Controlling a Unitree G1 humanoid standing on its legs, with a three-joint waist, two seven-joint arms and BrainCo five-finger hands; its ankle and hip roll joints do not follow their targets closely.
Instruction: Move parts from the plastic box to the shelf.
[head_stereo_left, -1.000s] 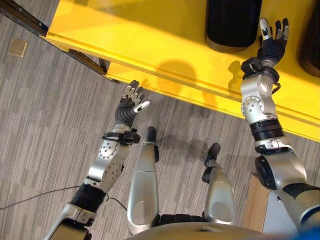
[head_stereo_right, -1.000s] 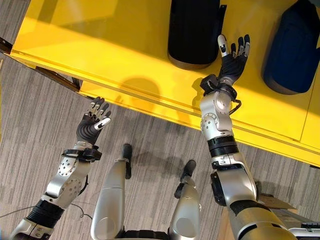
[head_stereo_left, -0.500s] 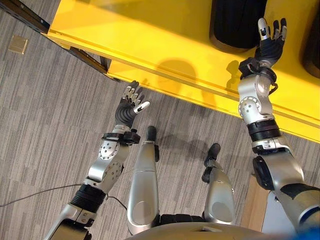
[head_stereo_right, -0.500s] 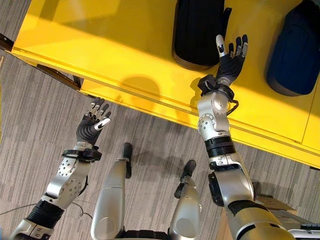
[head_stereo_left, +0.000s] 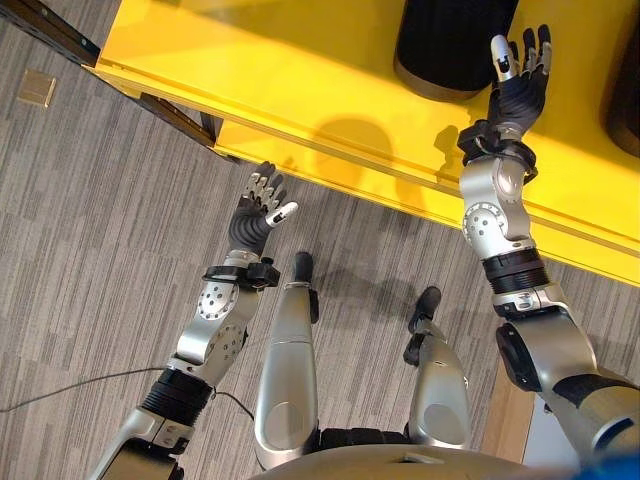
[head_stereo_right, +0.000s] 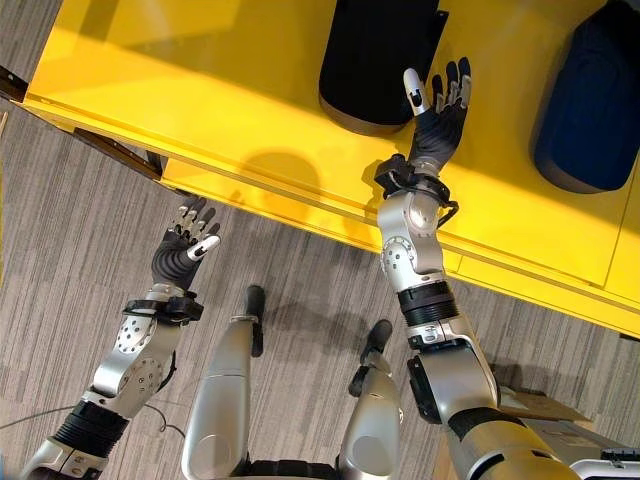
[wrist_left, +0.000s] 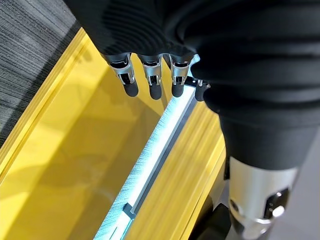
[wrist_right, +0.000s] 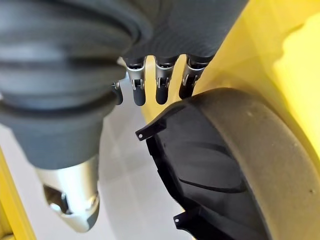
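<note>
Right hand: the right hand (head_stereo_right: 436, 100) is raised over the yellow shelf (head_stereo_right: 220, 90), fingers straight and spread, nothing held; it is seen just beside the black part (head_stereo_right: 378, 55).
Left hand: the left hand (head_stereo_left: 262, 205) is held over the grey floor (head_stereo_left: 90, 230) in front of the shelf edge, fingers relaxed and empty.
Task's thing: the black part is lying on the shelf; a second dark part (head_stereo_right: 588, 100) is set well apart, toward the right. The plastic box cannot be placed from these views.
Step in hand: judged as a release or nudge at the shelf. The fingers are best kept straight, so that the part is not dragged off the shelf.
Wrist views: the part's curved ribbed wall and small tabs (wrist_right: 220, 165) are shown close past the right fingertips (wrist_right: 161, 95), with the right hand touching the part and pushing it left. A pale rail (wrist_left: 155, 160) along the shelf is shown beyond the left fingers.
</note>
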